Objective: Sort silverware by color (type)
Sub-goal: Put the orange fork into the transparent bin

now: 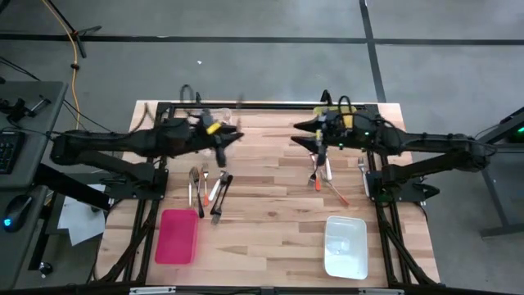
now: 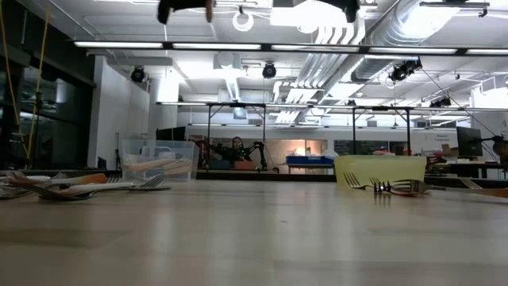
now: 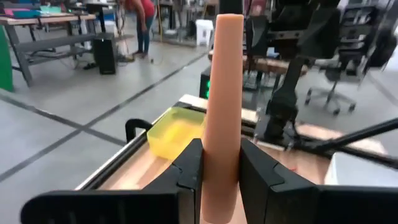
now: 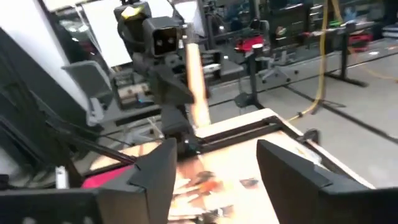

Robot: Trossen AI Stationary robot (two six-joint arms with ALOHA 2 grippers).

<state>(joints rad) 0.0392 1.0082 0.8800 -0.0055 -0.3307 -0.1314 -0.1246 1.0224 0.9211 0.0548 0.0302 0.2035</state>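
My left gripper [image 1: 228, 141] hangs above the table's far left part, shut on a utensil with a peach-orange handle [image 3: 221, 93]; its head is hidden. My right gripper [image 4: 214, 174] faces it from the far right, open, with nothing between its fingers. It also shows in the high view [image 1: 301, 135]. One group of silverware [image 1: 210, 188] lies flat on the wood below my left gripper. A second group [image 1: 323, 176], with an orange-handled piece, lies below my right gripper. My left gripper pinches the peach-orange handle [image 3: 221, 158] between its two fingers [image 3: 186, 171]. The fingers come in about level, pointing toward the table's right side, and lie across the handle. The handle stands up past them, lifted clear of the table. Which end is gripped is hidden.
A pink bin [image 1: 176, 236] stands near the front left and a white bin [image 1: 345, 246] near the front right. A yellow bin [image 3: 176, 132] and a clear bin [image 2: 159, 160] stand along the far edge. Bare wood lies in the middle.
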